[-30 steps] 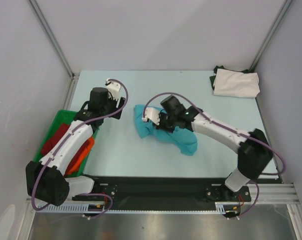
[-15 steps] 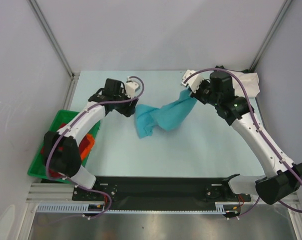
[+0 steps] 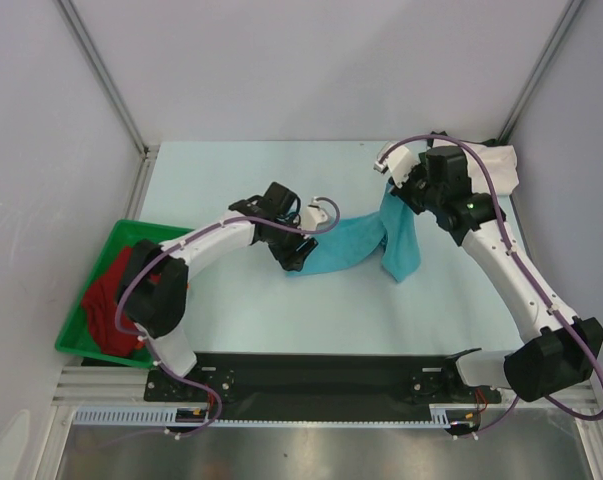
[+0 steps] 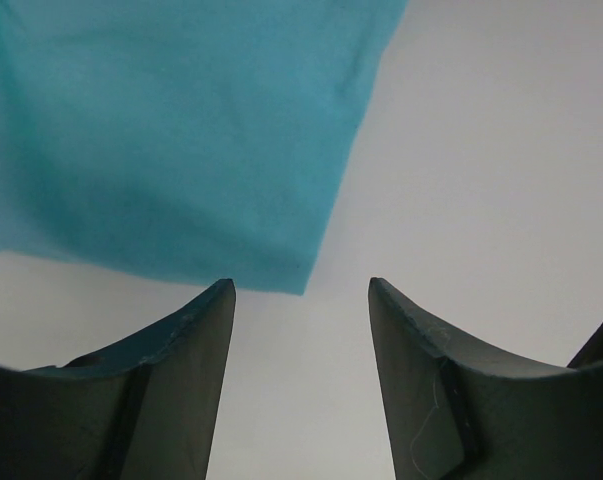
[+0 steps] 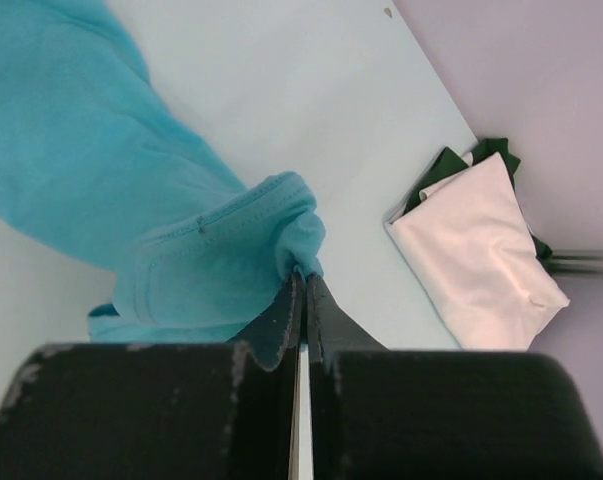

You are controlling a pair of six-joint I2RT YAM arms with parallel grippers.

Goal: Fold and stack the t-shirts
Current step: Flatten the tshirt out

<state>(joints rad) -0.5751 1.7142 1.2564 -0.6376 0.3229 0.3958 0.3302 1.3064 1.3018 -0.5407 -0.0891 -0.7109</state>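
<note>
Pale blue desk [image 3: 231, 180] inside white walls: the turquoise t-shirt [image 3: 346, 245] sprawls mid-desk, one end raised by the right pincer [image 5: 303, 290] — clamped tight on a bunched hem. The left pincer [image 4: 301, 290] hovers with fingers apart, the cloth's corner just at their tips. A folded cream-white t-shirt [image 5: 481, 250] sits in the far right corner; a dark red t-shirt [image 3: 106, 300] lies in the green bin [image 3: 76, 335] — at the left edge.

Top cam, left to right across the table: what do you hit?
green bin → left gripper → turquoise shirt → folded white shirt. The right gripper overlaps the turquoise shirt, so it is left out.
</note>
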